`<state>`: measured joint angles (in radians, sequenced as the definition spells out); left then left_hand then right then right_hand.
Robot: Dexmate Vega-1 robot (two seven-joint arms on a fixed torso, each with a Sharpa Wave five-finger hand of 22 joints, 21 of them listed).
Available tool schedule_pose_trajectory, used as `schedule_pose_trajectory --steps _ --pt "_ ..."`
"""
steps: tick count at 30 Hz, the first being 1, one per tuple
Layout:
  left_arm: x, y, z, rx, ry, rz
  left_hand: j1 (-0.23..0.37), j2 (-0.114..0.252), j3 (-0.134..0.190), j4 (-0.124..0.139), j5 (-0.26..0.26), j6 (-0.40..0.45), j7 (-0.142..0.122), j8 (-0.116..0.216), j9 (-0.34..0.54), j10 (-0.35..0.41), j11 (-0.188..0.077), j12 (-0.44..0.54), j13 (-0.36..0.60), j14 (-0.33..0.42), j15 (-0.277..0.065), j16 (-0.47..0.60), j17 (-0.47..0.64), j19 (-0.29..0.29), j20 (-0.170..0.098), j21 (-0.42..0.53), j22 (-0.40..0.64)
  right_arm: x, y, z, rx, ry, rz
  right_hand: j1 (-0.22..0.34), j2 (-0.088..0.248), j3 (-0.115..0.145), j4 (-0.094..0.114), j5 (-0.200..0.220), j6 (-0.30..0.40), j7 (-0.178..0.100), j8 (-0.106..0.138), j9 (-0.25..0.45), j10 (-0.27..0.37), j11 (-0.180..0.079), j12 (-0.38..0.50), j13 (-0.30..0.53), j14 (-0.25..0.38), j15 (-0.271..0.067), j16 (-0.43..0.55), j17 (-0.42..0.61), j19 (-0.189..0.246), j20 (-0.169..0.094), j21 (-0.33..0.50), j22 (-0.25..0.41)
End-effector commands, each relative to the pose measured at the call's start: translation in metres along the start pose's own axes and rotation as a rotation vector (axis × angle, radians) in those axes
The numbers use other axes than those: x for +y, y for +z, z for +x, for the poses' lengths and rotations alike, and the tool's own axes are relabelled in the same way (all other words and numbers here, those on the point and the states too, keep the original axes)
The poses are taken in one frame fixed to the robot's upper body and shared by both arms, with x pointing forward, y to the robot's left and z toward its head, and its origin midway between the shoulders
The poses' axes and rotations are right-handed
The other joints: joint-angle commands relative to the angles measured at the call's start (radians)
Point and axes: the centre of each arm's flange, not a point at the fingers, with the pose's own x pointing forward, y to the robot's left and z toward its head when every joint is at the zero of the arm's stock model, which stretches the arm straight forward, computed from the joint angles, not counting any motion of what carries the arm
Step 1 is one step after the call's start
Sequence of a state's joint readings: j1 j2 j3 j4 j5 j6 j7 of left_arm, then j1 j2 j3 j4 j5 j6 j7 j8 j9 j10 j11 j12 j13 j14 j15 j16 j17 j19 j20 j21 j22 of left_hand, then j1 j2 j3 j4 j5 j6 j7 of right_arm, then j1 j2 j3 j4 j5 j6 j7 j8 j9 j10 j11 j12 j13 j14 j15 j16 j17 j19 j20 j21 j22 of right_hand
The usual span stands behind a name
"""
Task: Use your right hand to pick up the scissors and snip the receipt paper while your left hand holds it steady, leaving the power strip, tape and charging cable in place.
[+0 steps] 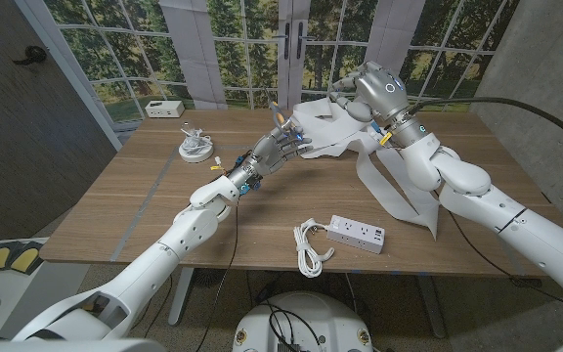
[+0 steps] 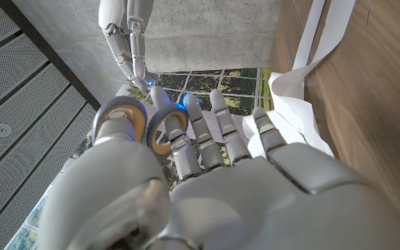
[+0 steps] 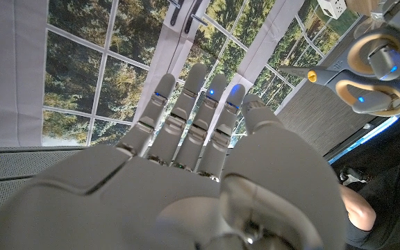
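Scissors (image 1: 280,124) held by left hand (image 1: 274,149), upper centre, at receipt paper (image 1: 332,127); right hand (image 1: 368,93) upper right, fingers partly open, empty. Step: pickup done; next likely handover to right.

Smooth white shells over both arms, built in rounded segments with dark gaps at the joints. Left arm (image 1: 179,240) slim near the wrist, with coloured wires, yellow and blue, bunched at the cuff. Right arm (image 1: 477,196) bulkier, grey-white, with a yellow tag at the wrist and a thick black cable arcing off behind it. Left robot hand (image 1: 280,147) silver-grey, with jointed metallic fingers (image 2: 222,132) and dark seams between segments. Right robot hand (image 1: 365,93) domed on the back, marked with a small blue ring. Fingers (image 3: 186,111) pale grey, with small blue lights glowing near the tips.
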<state>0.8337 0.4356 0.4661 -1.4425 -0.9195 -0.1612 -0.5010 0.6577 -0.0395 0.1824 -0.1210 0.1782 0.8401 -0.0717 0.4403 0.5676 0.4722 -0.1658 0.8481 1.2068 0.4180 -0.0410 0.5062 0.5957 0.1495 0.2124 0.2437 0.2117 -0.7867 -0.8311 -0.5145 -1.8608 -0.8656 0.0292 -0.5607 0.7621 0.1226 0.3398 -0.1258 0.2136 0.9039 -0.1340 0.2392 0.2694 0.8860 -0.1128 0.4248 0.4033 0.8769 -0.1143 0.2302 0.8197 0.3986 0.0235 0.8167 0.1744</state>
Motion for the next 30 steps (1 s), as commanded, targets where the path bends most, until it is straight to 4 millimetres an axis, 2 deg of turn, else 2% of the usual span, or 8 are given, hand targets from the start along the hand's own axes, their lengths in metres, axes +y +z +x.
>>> schedule_pose_trajectory --steps 1,3,9,20,30 --pt "0.0000 -0.0019 -0.0022 0.015 0.009 0.016 -0.024 -0.021 -0.016 0.004 0.008 0.032 0.030 0.008 0.011 0.002 0.002 0.012 -0.001 0.002 -0.043 -0.007 0.000 -0.005 0.003 -0.003 0.005 -0.0037 -0.0003 0.0003 0.002 -0.008 -0.013 -0.009 0.002 0.003 -0.007 0.000 0.005 0.002 -0.003 0.000 -0.012 -0.006 -0.008 0.001 -0.004 -0.107 0.008 0.001 0.012 -0.003 -0.002 0.005" --pt "-0.0001 -0.0020 -0.0022 0.019 0.004 0.017 -0.048 -0.041 -0.033 0.012 0.011 0.034 0.037 0.011 0.017 0.001 0.006 0.015 -0.009 -0.002 -0.038 -0.014 -0.001 -0.009 0.003 -0.005 0.005 -0.0040 -0.0003 0.0003 0.002 -0.010 -0.013 -0.010 0.002 0.003 -0.007 0.000 0.006 0.001 -0.003 0.000 -0.013 -0.006 -0.009 0.001 -0.004 -0.107 0.008 0.001 0.012 -0.003 -0.003 0.005" --pt "0.0003 -0.0034 -0.0021 0.033 0.005 0.021 -0.085 -0.067 -0.059 0.024 0.021 0.026 0.045 0.009 0.027 -0.007 0.015 0.013 -0.026 -0.009 -0.027 -0.024 -0.001 -0.017 0.003 -0.009 0.005 -0.0050 -0.0007 0.0009 0.002 -0.011 -0.018 -0.012 0.001 0.004 -0.008 0.000 0.007 0.000 -0.003 -0.001 -0.012 -0.005 -0.011 -0.001 -0.004 -0.107 0.009 0.001 0.012 -0.002 -0.004 0.005" --pt "0.0023 -0.0029 -0.0020 0.056 0.001 0.032 -0.120 -0.083 -0.084 0.039 0.034 0.033 0.062 0.010 0.036 -0.001 0.027 0.022 -0.034 -0.005 -0.015 -0.030 0.000 -0.026 0.003 -0.012 0.005 -0.0059 -0.0011 0.0027 0.001 -0.011 -0.027 -0.013 0.002 0.006 -0.010 0.000 0.005 -0.001 -0.003 -0.002 -0.012 -0.005 -0.017 -0.006 -0.004 -0.108 0.010 0.002 0.013 -0.001 -0.007 0.005" --pt "0.0037 0.0006 -0.0035 0.085 -0.017 0.049 -0.187 -0.122 -0.138 0.062 0.054 0.020 0.087 0.001 0.046 -0.009 0.052 0.018 -0.058 -0.024 0.016 -0.046 0.002 -0.035 0.004 -0.016 0.005 -0.0073 -0.0013 0.0052 0.003 -0.012 -0.036 -0.017 0.001 0.007 -0.010 -0.001 0.004 0.000 -0.004 -0.003 -0.011 -0.003 -0.021 -0.011 -0.004 -0.106 0.011 0.001 0.012 -0.002 -0.009 0.006"
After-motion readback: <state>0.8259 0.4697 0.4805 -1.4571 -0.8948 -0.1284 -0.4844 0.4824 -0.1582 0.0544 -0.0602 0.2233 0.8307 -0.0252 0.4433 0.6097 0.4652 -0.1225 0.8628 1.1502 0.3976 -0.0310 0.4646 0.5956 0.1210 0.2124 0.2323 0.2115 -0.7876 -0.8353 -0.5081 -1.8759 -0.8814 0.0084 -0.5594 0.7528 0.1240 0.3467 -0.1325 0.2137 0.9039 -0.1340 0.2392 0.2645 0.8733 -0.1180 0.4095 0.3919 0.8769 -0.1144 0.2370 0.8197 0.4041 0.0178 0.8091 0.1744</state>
